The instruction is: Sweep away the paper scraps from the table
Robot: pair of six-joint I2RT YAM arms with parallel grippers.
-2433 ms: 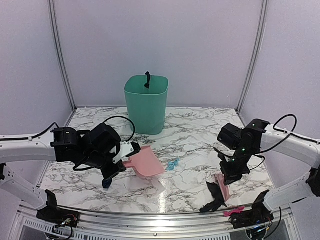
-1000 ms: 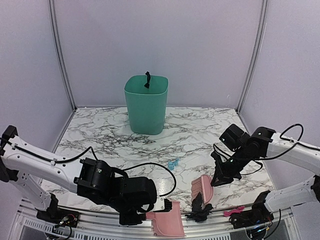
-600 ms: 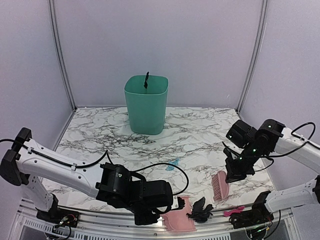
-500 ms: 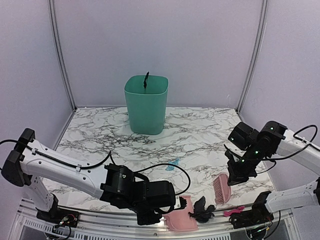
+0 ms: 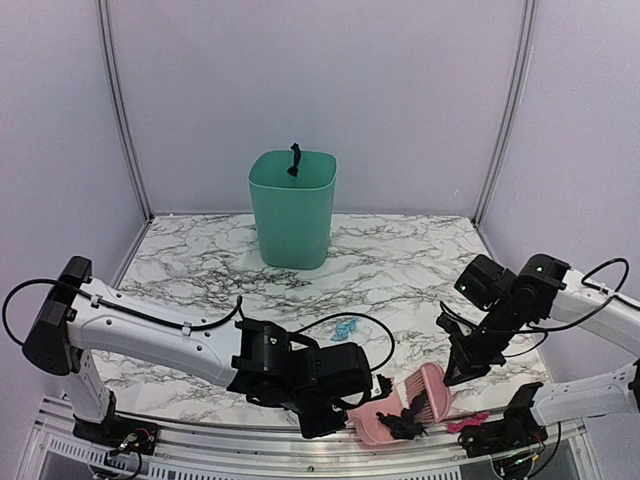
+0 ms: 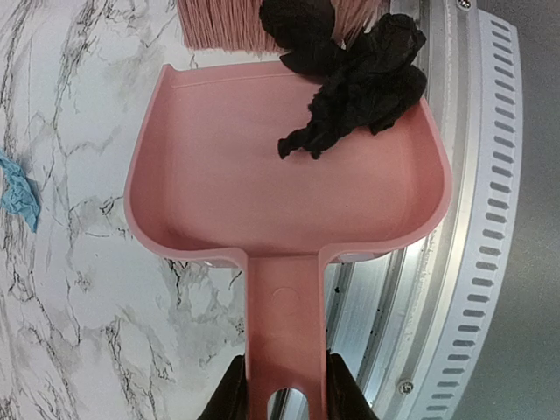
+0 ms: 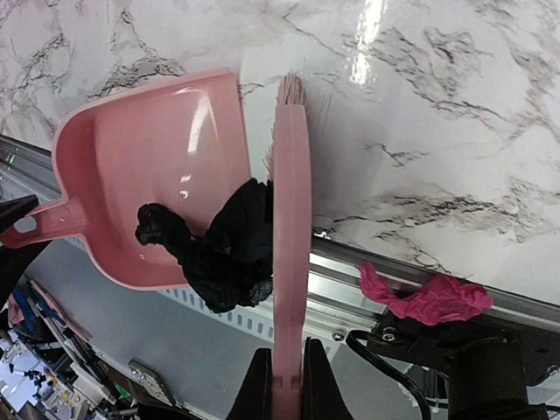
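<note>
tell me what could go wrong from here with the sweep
The black scrap sits only at the dustpan mouth, by the rail; if the brush backs off or the pan tips, it may drop off the table edge. The light-blue scrap lies apart on the table and could be missed.

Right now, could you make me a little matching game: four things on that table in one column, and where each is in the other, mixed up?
1 black scrap
2 light-blue scrap
3 green bin
4 brush

A far end of the table
B in the right gripper
C partly in the dustpan
D on the table, outside the dustpan

Pairs: 1-C, 2-D, 3-A, 4-B
</note>
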